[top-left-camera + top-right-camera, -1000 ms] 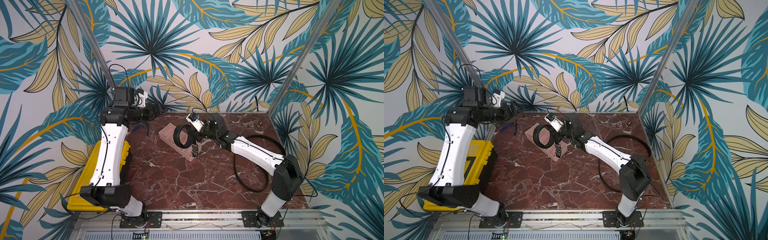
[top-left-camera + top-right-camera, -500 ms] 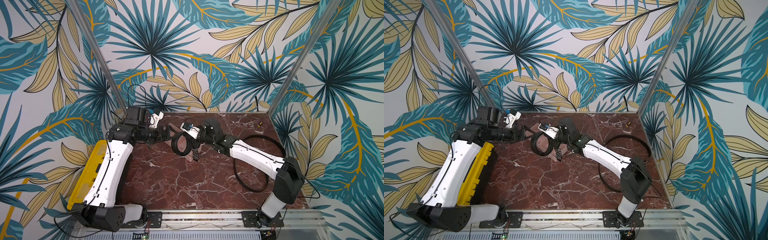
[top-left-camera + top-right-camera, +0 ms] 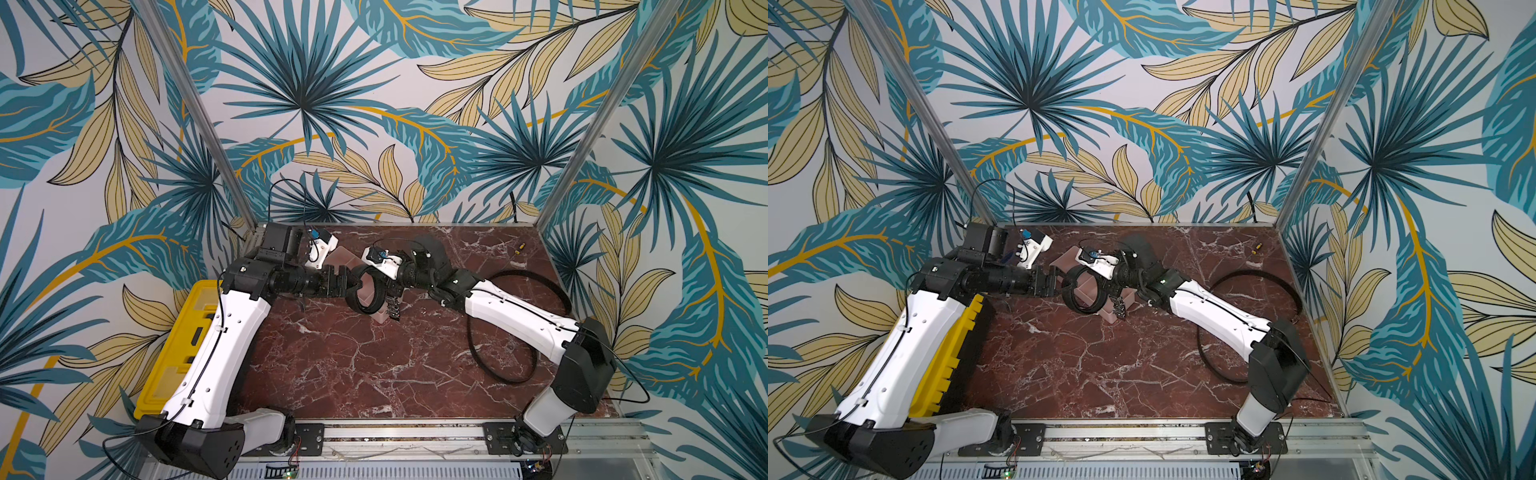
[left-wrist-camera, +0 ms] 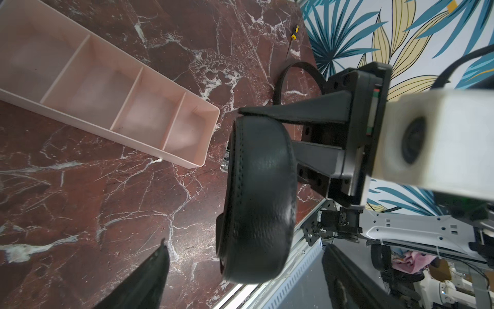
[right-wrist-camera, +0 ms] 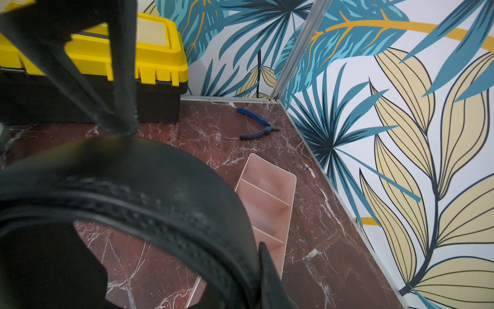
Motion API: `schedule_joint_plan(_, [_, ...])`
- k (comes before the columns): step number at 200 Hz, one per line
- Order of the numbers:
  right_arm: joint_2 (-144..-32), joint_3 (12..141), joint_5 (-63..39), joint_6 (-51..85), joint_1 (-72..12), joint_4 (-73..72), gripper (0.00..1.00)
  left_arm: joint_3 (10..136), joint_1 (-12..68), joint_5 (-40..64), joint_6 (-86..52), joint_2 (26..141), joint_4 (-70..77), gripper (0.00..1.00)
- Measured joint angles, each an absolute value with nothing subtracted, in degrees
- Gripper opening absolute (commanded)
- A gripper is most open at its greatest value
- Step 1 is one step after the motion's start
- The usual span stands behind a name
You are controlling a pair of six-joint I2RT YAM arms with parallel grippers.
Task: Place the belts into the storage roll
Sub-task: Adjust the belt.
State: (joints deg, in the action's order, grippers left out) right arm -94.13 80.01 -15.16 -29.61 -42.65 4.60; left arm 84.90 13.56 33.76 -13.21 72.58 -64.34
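Nothing stowed: the storage roll [image 4: 208, 133] shows four bare compartments. The right gripper [image 4: 299, 136] clamps the coiled belt [image 3: 368, 291], raised near the roll's end; the left gripper [image 3: 351, 284] hovers spread-jawed beside the coil. The second belt [image 3: 511, 380] lies loose, well apart from the roll.

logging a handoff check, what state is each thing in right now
right gripper: shut on coiled belt
coiled belt: wound into a ring, held off the table
left gripper: open, close by the coil
loose belt: uncoiled, lying on the table
storage roll: all four compartments empty
toolbox: lid closed
pliers: handles spread, lying flat
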Motion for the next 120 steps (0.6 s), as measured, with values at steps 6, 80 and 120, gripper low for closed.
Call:
schedule_joint_plan(6, [-93.7, 80.0, -15.5, -29.6, -42.7, 4.8, 0.00, 85.3, 14.3, 32.9, -12.8, 73.0, -64.4, 0.89])
schedule_joint_plan(80, [-91.2, 78.8, -17.7, -29.6, -43.0, 6.1, 0.00, 87.8, 17.9, 30.0, -10.4, 75.3, -64.4, 0.69])
schedule_joint_plan(120, [-91.2, 78.5, -17.9, -29.4, -43.2, 6.1, 0.00, 88.1, 18.2, 30.8, -10.4, 75.4, -64.4, 0.59])
